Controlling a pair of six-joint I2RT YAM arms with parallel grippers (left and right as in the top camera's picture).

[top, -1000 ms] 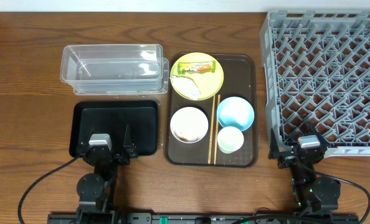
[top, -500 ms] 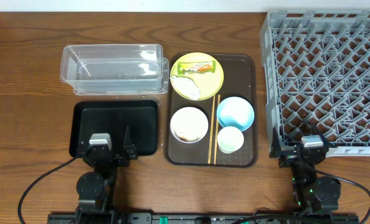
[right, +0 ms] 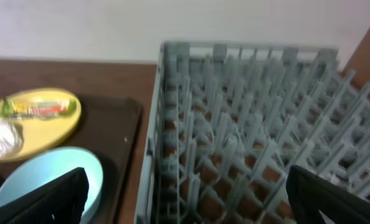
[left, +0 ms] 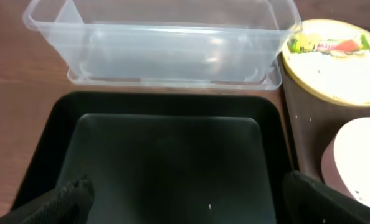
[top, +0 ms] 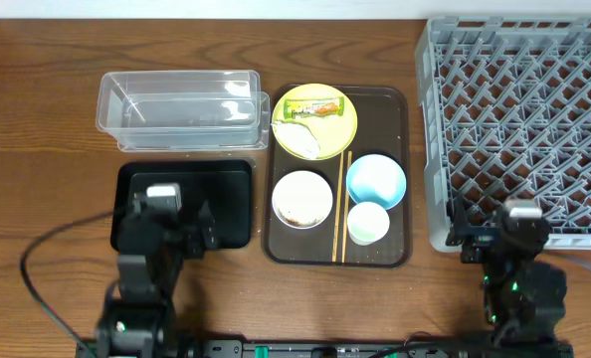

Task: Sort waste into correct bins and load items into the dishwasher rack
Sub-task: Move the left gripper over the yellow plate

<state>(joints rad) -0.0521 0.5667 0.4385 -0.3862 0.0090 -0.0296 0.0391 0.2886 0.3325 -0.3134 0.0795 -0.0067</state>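
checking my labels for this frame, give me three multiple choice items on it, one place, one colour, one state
1. Where does the snack wrapper lie? A on the yellow plate; B in the clear tub; C in the black tray.
2. What colour is the bowl right of the chopsticks? A red; B light blue; C black.
3. What does the dishwasher rack hold? A stacked bowls; B the cup; C nothing visible.

Key: A, the wrapper rests on the plate's far side; B, its inside shows light blue; C, only bare grid and pegs show.
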